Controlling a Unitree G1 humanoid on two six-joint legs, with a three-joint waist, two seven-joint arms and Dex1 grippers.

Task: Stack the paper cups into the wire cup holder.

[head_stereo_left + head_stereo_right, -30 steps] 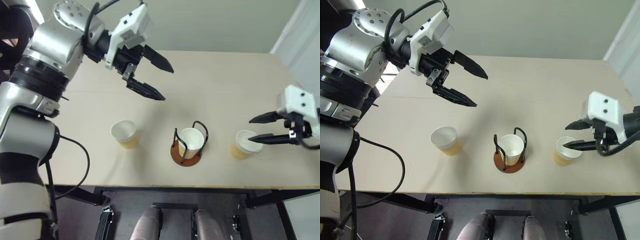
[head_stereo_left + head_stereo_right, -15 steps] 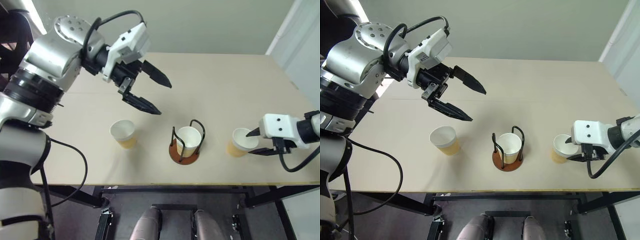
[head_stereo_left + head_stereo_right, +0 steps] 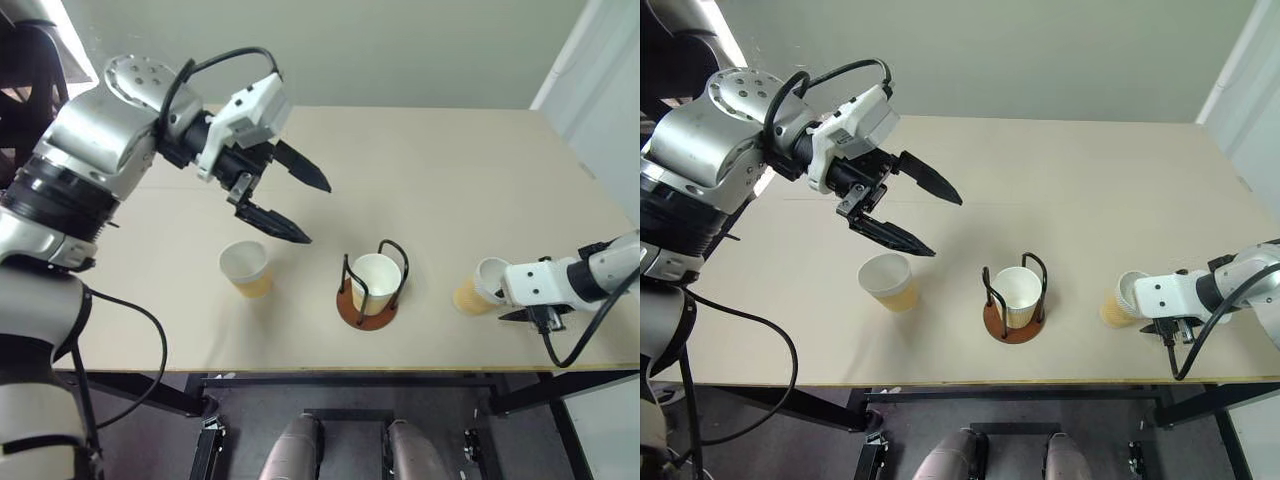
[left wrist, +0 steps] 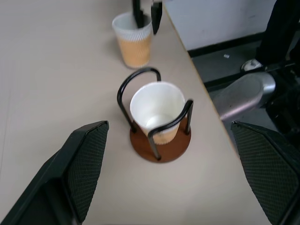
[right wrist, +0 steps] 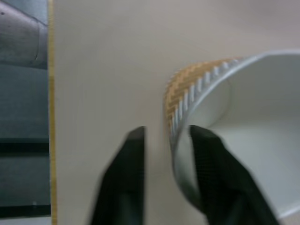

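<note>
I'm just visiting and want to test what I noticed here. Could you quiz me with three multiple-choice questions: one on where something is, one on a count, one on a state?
1. Where is the wire cup holder?
A. Between two loose cups
B. At the table's far edge
C. In the left gripper

2. How many paper cups are on the table?
A. One
B. Three
C. Five

3. How is the left gripper?
A. Shut on a cup
B. Open, above the table
C. Lying flat on the table

Answers: 1 A, a cup stands on one side, another on the other. 2 B, two loose plus one inside the holder. 3 B, its fingers are spread and hold nothing.
</note>
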